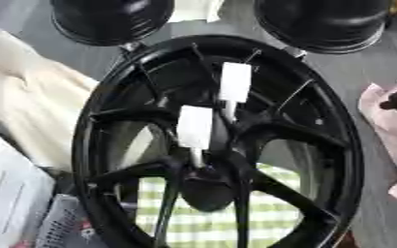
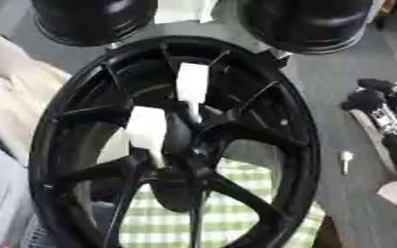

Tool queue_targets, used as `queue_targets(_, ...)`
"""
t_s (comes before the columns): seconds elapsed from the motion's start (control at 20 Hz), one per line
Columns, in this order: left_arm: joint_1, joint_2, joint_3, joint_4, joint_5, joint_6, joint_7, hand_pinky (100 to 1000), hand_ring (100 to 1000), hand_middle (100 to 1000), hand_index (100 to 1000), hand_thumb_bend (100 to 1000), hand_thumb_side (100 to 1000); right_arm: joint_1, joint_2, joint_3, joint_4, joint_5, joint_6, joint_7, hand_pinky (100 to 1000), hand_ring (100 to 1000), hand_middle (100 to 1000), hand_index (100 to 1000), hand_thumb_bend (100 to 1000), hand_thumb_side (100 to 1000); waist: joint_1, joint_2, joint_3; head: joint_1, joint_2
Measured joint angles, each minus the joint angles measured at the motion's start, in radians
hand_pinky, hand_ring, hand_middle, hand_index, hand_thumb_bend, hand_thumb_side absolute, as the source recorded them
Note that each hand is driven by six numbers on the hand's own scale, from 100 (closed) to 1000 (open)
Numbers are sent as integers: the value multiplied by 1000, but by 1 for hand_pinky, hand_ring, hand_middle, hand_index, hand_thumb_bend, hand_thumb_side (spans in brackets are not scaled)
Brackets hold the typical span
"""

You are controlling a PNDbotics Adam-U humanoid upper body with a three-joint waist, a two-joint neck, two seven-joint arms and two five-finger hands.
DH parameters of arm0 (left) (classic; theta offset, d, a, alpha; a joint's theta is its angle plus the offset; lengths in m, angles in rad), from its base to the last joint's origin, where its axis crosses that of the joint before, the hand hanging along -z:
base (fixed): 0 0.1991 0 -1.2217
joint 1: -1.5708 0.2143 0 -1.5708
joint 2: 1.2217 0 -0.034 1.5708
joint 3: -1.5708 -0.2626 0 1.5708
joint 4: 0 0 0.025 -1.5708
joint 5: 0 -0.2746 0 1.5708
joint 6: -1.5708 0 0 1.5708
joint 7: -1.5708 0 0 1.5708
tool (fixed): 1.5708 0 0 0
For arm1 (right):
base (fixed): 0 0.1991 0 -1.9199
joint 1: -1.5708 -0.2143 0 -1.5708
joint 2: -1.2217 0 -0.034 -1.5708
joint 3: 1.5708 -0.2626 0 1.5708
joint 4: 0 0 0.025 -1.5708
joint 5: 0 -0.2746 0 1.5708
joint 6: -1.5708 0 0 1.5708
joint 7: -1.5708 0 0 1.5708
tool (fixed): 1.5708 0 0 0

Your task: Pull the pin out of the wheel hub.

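The black wheel hub (image 2: 176,145) lies flat at centre. Two white pins remain seated near its centre: an upper pin (image 2: 191,85) and a lower pin (image 2: 147,128), both well to the left of the right hand (image 2: 380,109). That hand sits at the right edge; whether its fingers are open or curled cannot be determined, and nothing is seen held. A small white piece (image 2: 346,160) lies on the table (image 2: 337,82) just below-left of the hand.
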Motion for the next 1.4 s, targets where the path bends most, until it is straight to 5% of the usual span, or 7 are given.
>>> queue_targets(0.3,-11,30,-4,0,-7,5,-5,620,655,518,659,664,528,1,1,0,-1,9,3,-1,969,684,614,772,337,443,14,0,-1,-4,21)
queue_targets(0.6,-61,154,-62,0,-75,52,-63,633,659,522,673,680,536,14,-4,0,-1,17,3,-2,968,684,613,772,337,443,33,-4,-4,-14,64)
queue_targets(1.1,-235,412,-297,12,-205,194,-221,739,735,613,766,680,559,52,-43,0,-1,36,-2,-5,967,680,611,770,336,444,56,-21,4,-47,81)
queue_targets(1.4,-387,574,-459,39,-243,195,-322,771,748,633,784,668,550,62,-51,0,-1,37,-5,-9,966,680,610,770,337,445,59,-31,8,-58,99)
